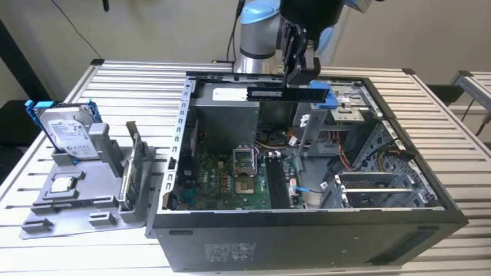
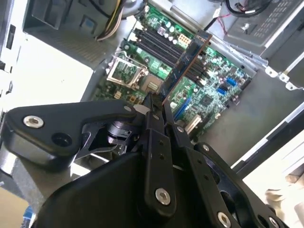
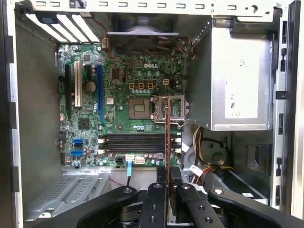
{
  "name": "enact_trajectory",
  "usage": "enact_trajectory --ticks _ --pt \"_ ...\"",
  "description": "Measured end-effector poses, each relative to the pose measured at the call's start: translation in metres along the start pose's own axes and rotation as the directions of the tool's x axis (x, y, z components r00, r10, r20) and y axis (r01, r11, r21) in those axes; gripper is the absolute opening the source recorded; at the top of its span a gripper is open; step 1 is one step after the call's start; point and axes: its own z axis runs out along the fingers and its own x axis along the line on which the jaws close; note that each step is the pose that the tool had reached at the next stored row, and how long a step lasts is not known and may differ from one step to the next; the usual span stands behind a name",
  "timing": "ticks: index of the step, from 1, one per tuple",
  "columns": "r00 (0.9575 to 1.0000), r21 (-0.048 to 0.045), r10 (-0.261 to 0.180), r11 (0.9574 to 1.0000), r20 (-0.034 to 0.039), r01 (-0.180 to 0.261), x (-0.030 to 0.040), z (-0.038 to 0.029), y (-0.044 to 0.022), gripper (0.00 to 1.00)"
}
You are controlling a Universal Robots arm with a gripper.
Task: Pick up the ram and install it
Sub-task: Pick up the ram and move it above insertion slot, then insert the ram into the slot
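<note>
End effector (image 1: 295, 85) is clamped on the ram (image 1: 286, 93), gripping its upper long edge near the middle, so the stick hangs level in the air above the open computer case (image 1: 307, 233). In both wrist views the black fingers (image 2: 153, 137) (image 3: 154, 204) close on either side of the ram (image 2: 187, 61) (image 3: 168, 137), seen edge-on over the green motherboard (image 3: 118, 90) and lying crosswise to the dark memory slots (image 3: 133, 141). A grey power supply (image 3: 232, 80) sits beside the board. Outside the case, on the table (image 1: 130, 80), a grey holder (image 1: 77, 210) carries a hard drive in a blue frame (image 1: 65, 135) and a green circuit board standing on edge (image 1: 138, 167).
</note>
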Motion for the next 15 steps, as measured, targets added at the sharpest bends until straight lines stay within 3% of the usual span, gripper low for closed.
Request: enact_trajectory --ticks 8,15 --pt "1.0 0.0 0.0 1.0 0.0 0.0 -0.0018 -0.0001 -0.0158 0.15" --pt "1.0 0.0 0.0 1.0 -0.0001 0.0 -0.0018 -0.0002 -0.0163 0.15"
